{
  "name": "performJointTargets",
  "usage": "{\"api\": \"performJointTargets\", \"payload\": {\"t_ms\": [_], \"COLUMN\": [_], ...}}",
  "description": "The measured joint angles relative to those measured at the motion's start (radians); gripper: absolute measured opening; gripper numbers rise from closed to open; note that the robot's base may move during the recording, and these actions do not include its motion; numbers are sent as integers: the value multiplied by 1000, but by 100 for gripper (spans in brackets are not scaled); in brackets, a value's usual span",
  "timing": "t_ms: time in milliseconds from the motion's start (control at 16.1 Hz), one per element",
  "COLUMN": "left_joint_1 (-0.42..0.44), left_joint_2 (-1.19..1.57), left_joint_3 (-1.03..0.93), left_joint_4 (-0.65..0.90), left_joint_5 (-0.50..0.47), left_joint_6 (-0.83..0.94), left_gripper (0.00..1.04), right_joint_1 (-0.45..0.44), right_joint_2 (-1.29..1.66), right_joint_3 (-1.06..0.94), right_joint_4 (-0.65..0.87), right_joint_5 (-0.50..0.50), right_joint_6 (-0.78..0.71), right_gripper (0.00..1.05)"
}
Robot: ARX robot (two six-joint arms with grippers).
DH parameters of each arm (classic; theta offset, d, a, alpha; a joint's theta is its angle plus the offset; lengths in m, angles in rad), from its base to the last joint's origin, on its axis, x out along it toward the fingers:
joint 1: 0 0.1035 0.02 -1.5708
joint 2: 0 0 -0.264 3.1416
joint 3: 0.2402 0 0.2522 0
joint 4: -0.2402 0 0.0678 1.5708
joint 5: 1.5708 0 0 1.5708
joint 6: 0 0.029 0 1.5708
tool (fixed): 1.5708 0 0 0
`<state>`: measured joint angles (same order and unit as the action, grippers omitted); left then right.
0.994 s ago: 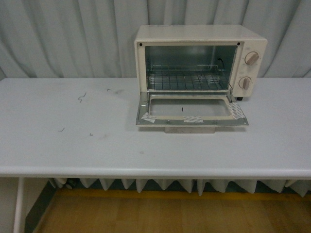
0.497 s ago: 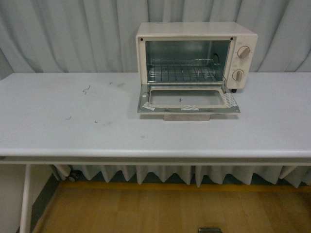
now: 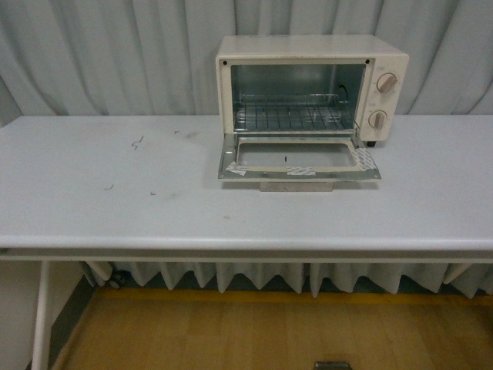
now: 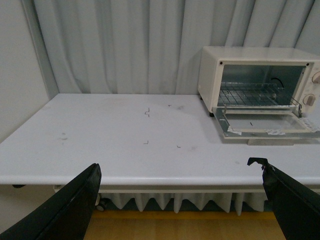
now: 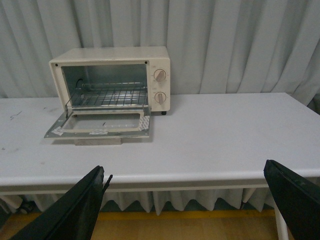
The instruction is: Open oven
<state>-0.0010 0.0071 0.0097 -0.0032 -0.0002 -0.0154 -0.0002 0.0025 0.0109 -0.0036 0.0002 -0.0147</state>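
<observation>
At the near edge of the table, well back from the oven, your left gripper has its dark fingers spread wide with nothing between them, as its wrist view shows. Your right gripper is the same, its fingers far apart and holding nothing. Neither arm shows in the front view. You find the oven at the back of the table, right of centre, just in front of the grey curtain. Its door is folded fully down, lying flat out toward you, with the handle under its front edge. You can see the wire rack inside the open cavity, and two knobs sit on the right of the front panel.
</observation>
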Motion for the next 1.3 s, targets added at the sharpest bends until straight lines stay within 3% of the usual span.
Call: {"api": "performJointTargets", "payload": {"t_ms": [1304], "left_joint_1": [0], "left_joint_2": [0], "left_joint_3": [0], "left_joint_4": [-1], "left_joint_5": [0], "left_joint_6": [1], "left_gripper": [98], "right_joint_1": [0], "right_joint_2": [0], "right_joint_3": [0], "right_joint_4": [0], "right_joint_5": [-1], "right_joint_6": [0], "right_gripper": [98]}}
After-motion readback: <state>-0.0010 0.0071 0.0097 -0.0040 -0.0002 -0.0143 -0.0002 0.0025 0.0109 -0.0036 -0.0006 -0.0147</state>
